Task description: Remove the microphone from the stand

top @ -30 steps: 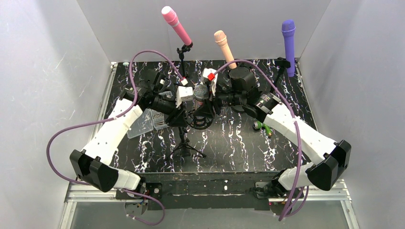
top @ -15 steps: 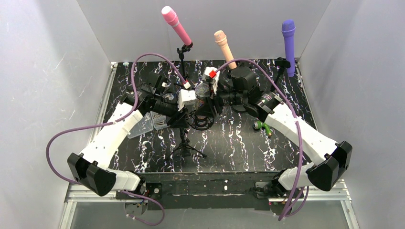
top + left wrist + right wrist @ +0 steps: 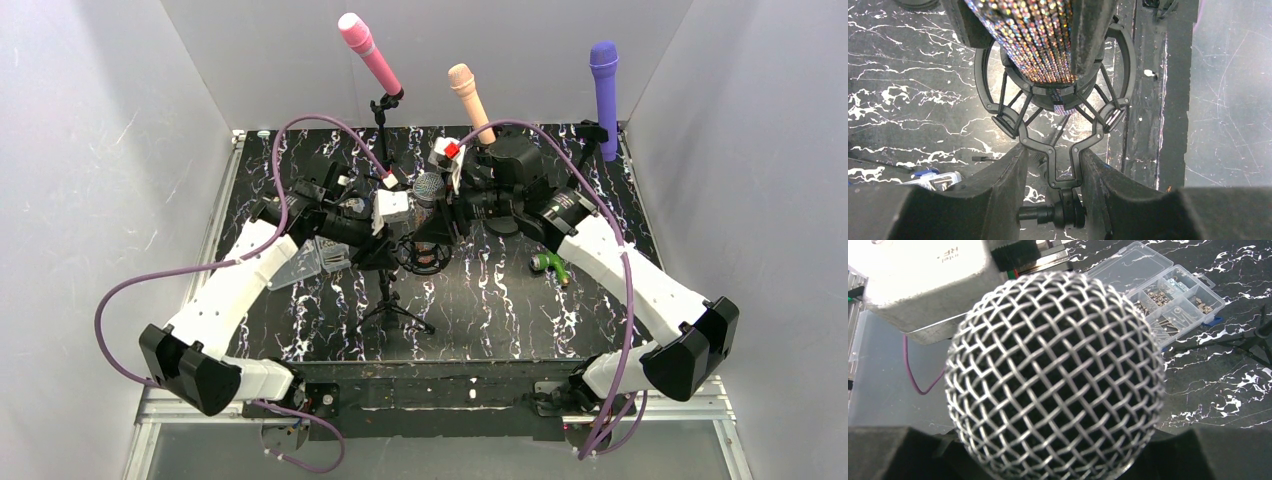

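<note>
Right wrist view: microphone [image 3: 1055, 375] body hidden, right gripper [image 3: 1027, 27] tight around it; left gripper [image 3: 1053, 152] tight around stand [image 3: 982, 95].

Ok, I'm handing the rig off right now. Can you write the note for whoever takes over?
Left claw: shut on the neck of the shock mount, bracing the stand.
Right claw: shut on the microphone, gripping its glitter body below the mesh head.
Where things are: the stand is upright between the two claws, and the microphone's lower end is inside the mount's ring.
Done: both grips are set.
Left: draw the microphone up and out of the ring with the right claw while the left claw holds the stand down, then put it aside.
</note>
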Action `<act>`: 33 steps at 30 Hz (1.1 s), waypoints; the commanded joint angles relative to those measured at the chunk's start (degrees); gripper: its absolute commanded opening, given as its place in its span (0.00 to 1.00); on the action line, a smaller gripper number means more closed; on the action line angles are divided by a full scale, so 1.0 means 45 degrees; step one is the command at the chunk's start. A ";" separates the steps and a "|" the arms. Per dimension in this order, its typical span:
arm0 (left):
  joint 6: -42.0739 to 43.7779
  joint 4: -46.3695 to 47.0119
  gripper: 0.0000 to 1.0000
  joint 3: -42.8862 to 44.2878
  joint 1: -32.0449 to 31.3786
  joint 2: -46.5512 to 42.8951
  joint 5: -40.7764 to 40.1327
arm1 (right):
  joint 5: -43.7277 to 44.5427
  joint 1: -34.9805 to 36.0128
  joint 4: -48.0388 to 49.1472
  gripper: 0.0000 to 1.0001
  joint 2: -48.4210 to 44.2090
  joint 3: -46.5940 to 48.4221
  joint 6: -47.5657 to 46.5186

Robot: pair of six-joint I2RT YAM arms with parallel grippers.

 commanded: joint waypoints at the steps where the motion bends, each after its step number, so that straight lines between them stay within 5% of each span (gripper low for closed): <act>1: 0.1048 -0.2907 0.00 -0.0989 -0.0041 0.0049 -0.1079 | -0.0049 -0.0594 0.1884 0.01 -0.0971 0.1689 0.0510; 33: 0.2053 -0.2842 0.00 -0.1521 -0.0934 0.0279 -0.3228 | 0.0300 -0.0735 0.1039 0.01 -0.0701 0.2238 -0.0393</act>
